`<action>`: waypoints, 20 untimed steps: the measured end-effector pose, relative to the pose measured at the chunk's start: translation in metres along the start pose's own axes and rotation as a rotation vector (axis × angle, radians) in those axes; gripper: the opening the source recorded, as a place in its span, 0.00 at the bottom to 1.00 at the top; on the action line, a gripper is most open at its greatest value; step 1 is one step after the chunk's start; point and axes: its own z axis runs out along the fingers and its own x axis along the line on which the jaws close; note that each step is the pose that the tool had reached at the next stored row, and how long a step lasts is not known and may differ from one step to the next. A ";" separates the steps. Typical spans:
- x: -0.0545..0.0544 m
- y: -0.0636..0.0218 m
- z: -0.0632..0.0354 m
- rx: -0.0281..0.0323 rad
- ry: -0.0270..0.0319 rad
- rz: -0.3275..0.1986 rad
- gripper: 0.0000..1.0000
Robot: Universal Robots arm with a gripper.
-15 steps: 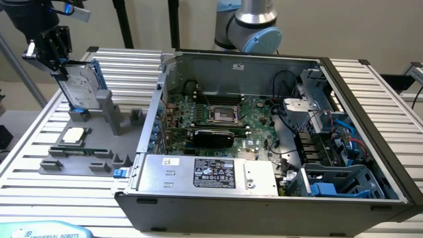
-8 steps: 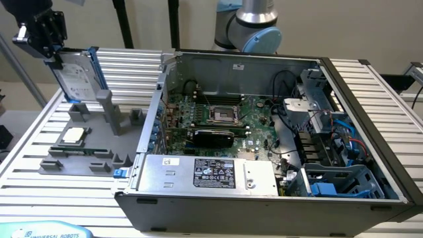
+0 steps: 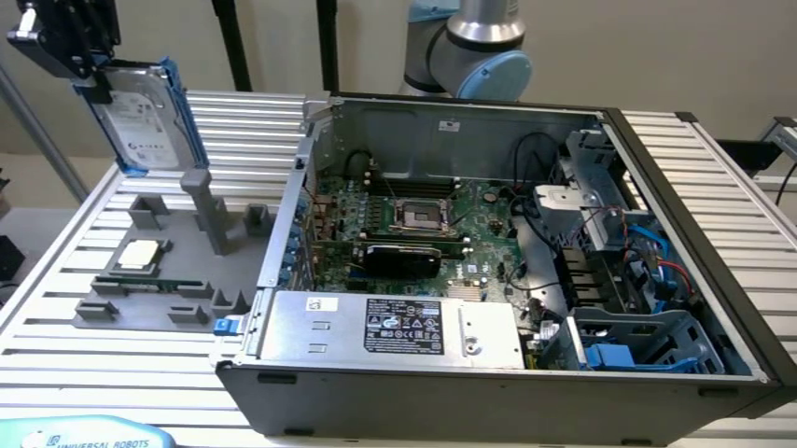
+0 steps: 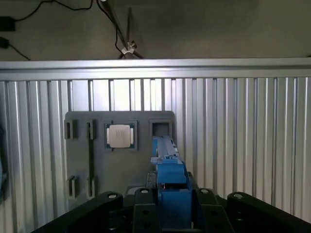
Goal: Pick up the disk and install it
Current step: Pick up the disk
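One half-spread tool tight on disk

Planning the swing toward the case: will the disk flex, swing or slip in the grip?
Probably stiff: the disk is a metal slab. Likely heavy for its size, hanging below the gripper. Its blue plastic bracket could slip.

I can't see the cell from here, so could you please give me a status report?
Gripper shut on the disk, top end. Disk hangs above the grey fixture, not yet in the computer case. Fixture post near its lower end.
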 end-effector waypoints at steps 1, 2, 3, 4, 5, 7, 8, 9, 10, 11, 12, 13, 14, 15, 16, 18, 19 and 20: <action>0.000 -0.0027 -0.0048 -0.0002 -0.0001 0.000 0.33; 0.000 -0.0054 -0.0094 -0.0002 -0.0002 0.000 0.33; -0.001 -0.0084 -0.0139 -0.0002 -0.0005 0.000 0.33; -0.001 -0.0116 -0.0185 -0.0002 -0.0007 0.000 0.33; -0.001 -0.0148 -0.0229 -0.0001 -0.0010 0.000 0.33; -0.001 -0.0230 -0.0321 -0.0002 -0.0021 0.000 0.33; -0.002 -0.0275 -0.0364 -0.0001 -0.0031 0.000 0.33; -0.002 -0.0319 -0.0405 -0.0004 -0.0045 0.000 0.33; -0.002 -0.0368 -0.0449 -0.0003 -0.0063 0.000 0.33; -0.002 -0.0412 -0.0489 -0.0004 -0.0080 0.000 0.33; -0.002 -0.0457 -0.0528 -0.0005 -0.0098 0.000 0.33; -0.002 -0.0502 -0.0567 -0.0006 -0.0115 0.000 0.33; -0.001 -0.0546 -0.0607 -0.0007 -0.0131 0.000 0.33; -0.001 -0.0591 -0.0646 -0.0008 -0.0147 0.000 0.33; -0.001 -0.0636 -0.0685 -0.0009 -0.0162 0.000 0.33; 0.000 -0.0729 -0.0767 -0.0011 -0.0193 0.000 0.33; 0.000 -0.0773 -0.0807 -0.0012 -0.0206 0.000 0.33; 0.000 -0.0817 -0.0846 -0.0014 -0.0219 0.000 0.33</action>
